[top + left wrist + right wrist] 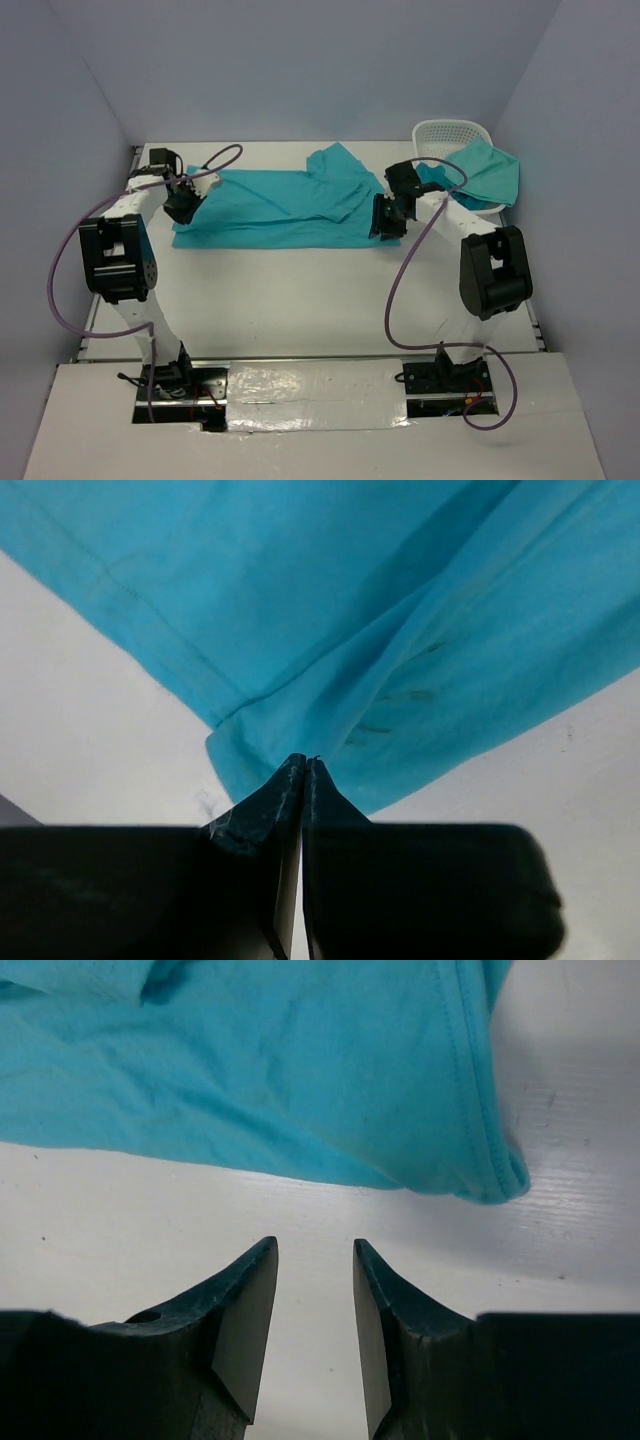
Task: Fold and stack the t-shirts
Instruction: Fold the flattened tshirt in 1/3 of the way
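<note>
On the counter, the teal t-shirt lies spread flat just beside the basket. A second shirt drapes over the basket rim. The cloth looks light and limp and will sag and drag, so I'd grab corners and hems only. The left end effector, at the shirt end far from the basket, is shut on nothing, above its corner. The right end effector, at the basket end, is parted and empty, with the hem just ahead.

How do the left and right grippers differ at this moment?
The left gripper has its jaws shut, holding nothing, just over a corner of the spread t-shirt; the right gripper has its jaws open, holding nothing. The left one hovers above the cloth; the right one sits over bare table, short of the hem. Both are at that shirt's ends.
</note>
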`<act>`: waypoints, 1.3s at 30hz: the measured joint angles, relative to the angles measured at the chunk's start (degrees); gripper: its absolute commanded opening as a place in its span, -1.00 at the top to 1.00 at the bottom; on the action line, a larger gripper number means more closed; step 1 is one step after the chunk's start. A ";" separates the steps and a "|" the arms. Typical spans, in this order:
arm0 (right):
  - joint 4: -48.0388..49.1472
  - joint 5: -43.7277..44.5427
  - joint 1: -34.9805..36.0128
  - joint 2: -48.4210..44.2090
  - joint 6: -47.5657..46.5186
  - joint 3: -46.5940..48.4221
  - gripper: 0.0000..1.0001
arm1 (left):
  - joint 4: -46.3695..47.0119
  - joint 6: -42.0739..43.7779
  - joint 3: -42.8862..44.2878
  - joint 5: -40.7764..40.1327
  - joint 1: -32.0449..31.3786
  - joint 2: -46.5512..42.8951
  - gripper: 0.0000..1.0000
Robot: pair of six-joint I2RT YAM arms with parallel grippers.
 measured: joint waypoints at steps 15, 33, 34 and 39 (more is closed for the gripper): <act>4.70 -1.70 -0.04 2.43 3.74 -2.62 0.27 | -6.95 0.42 1.88 6.12 -4.33 1.33 0.81; 6.21 -1.07 -0.11 3.43 4.57 -6.51 0.27 | -1.42 -7.91 7.98 0.90 -5.81 10.34 0.75; 6.16 -0.92 -0.11 3.43 4.55 -6.78 0.27 | -1.03 -8.24 8.70 0.55 -5.81 10.82 0.74; 6.16 -0.33 -0.22 3.43 4.50 -7.06 0.27 | 0.57 -10.14 11.76 -2.14 -5.66 13.75 0.67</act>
